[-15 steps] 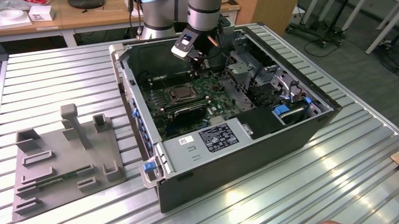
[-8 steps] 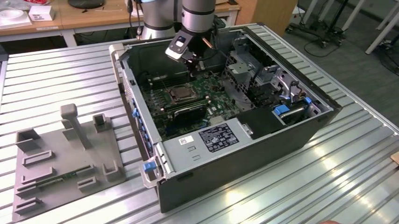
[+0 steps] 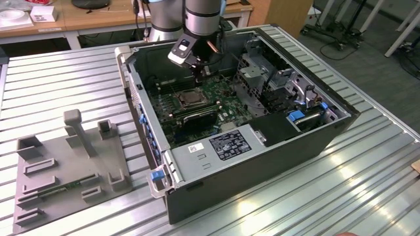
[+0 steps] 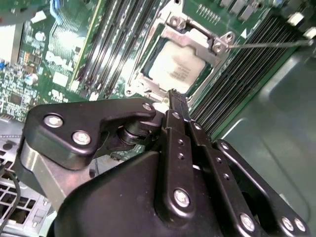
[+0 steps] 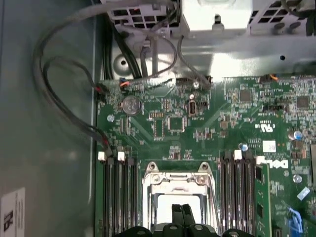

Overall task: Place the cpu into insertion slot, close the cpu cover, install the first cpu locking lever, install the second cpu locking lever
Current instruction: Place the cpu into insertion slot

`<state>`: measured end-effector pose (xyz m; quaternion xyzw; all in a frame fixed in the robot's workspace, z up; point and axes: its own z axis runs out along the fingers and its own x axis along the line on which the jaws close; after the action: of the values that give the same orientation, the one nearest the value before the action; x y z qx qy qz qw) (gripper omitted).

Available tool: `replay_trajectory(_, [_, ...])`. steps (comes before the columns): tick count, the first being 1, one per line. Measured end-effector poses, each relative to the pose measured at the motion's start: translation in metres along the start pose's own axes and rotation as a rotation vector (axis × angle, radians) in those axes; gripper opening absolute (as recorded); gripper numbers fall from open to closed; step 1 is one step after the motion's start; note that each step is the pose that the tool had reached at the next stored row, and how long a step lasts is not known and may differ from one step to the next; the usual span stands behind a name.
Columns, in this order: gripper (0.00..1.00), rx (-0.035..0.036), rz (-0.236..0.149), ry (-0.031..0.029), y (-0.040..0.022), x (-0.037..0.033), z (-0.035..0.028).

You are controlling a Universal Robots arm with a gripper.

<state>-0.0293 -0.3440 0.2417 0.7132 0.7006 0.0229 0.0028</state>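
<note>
1. We see the cpu point(image 4: 173, 69) lying flat in the slot point(image 4: 133, 85) on the green board point(image 4: 64, 54).
2. The cover point(image 4: 197, 37) lies down over it, framing its edges.
3. Our gripper point(image 4: 177, 101) has its fingers pressed together on nothing, with the tip just beside the cover's edge.
4. A thin lever point(image 4: 271, 44) juts out past the slot. We judge it stiff, springy, slippery wire, best taken near its free end.
</note>
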Motion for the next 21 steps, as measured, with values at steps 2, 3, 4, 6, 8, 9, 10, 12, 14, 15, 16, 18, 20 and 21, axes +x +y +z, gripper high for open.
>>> replay_trajectory(2, [0.11,-0.0001,0.0,0.0001,-0.0015,0.0,0.0012])
replay_trajectory(3, [0.11,0.0,0.0,0.0,-0.0019,-0.0001,0.0019])
replay_trajectory(4, [0.11,0.0,0.001,0.0,-0.0023,-0.0001,0.0027])
replay_trajectory(6, [0.11,0.0001,0.001,-0.0002,-0.0031,-0.0002,0.0033])
replay_trajectory(8, [0.11,0.0,0.001,0.0,-0.0043,-0.0002,0.0036])
replay_trajectory(9, [0.11,0.0,0.001,0.0,-0.0056,-0.0002,0.0037])
replay_trajectory(10, [0.11,0.0,0.001,0.0,-0.0069,-0.0002,0.0039])
replay_trajectory(12, [0.11,0.0,0.001,-0.0001,-0.0084,-0.0003,0.0042])
replay_trajectory(14, [0.11,-0.0001,0.001,0.0001,-0.0097,-0.0003,0.0053])
replay_trajectory(15, [0.11,0.0,0.001,-0.0001,-0.0101,-0.0004,0.0055])
replay_trajectory(16, [0.11,0.0001,0.001,-0.0001,-0.0101,-0.0003,0.0055])
replay_trajectory(18, [0.11,0.0001,0.001,-0.0001,-0.0102,-0.0004,0.0055])
replay_trajectory(20, [0.11,0.0001,0.001,-0.0001,-0.0102,-0.0003,0.0055])
replay_trajectory(21, [0.11,0.0,0.001,0.0,-0.0105,-0.0003,0.0056])
